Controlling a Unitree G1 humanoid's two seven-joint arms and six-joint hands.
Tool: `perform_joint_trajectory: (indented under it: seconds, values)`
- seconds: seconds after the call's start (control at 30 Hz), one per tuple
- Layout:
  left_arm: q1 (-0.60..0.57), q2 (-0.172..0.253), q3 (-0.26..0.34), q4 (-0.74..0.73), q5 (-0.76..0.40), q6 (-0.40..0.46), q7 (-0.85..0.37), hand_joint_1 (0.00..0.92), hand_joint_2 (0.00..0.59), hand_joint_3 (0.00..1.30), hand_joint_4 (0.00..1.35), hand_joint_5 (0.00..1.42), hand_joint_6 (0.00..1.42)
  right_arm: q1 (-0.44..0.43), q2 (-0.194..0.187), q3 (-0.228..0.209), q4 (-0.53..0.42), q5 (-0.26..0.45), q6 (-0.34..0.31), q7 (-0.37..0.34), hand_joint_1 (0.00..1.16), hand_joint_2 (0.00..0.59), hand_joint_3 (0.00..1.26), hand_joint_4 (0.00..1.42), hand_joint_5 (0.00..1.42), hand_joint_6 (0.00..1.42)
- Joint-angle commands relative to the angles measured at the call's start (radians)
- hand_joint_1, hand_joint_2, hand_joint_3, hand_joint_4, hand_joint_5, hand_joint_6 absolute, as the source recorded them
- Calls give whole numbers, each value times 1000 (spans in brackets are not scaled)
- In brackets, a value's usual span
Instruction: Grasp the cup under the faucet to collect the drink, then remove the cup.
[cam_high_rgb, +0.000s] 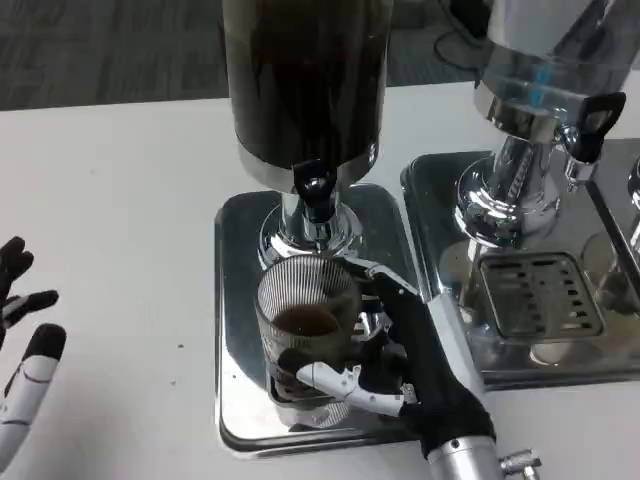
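A ribbed clear glass cup (305, 320) stands on the silver drip tray (240, 330) directly below the black faucet (316, 192) of the dark drink dispenser (305, 80). Some brown liquid lies in the cup's bottom. My right hand (400, 365) wraps around the cup from the right, with a white thumb across its front lower wall and fingers behind its rim. My left hand (25, 350) hovers over the white table at the far left edge, fingers spread and holding nothing.
A second chrome dispenser (530, 110) with its own faucet (585, 130) and a slotted drip tray (540, 295) stands close on the right. Bare white table (120, 200) stretches to the left of the trays.
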Motion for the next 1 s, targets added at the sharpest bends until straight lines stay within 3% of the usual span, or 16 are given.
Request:
perform_joint_trajectory:
  seconds: [0.03,0.23,0.53,0.73,1.0]
  values:
    - [-7,6,-15,13,2,-5,-20,0,206,76,81,262,124,1,8,-13,-19,0,-31,-24,917,180,445,551,695,1027]
    - [-13,35,-38,16,58,19,-38,0,207,76,15,230,113,12,-4,-26,-54,-26,-28,-41,919,180,445,569,700,1052]
    - [-2,128,-104,-91,322,144,-27,0,182,0,0,21,0,45,-17,-48,-123,-63,2,-36,917,179,447,568,700,1073]
    - [12,171,-149,-163,421,228,-27,0,169,0,0,0,0,66,-37,-50,-162,-74,-3,-23,919,180,452,568,715,1079]
    - [57,210,-177,-248,534,255,33,0,163,0,0,0,0,92,-62,-62,-196,-53,-2,1,919,180,453,568,717,1084]
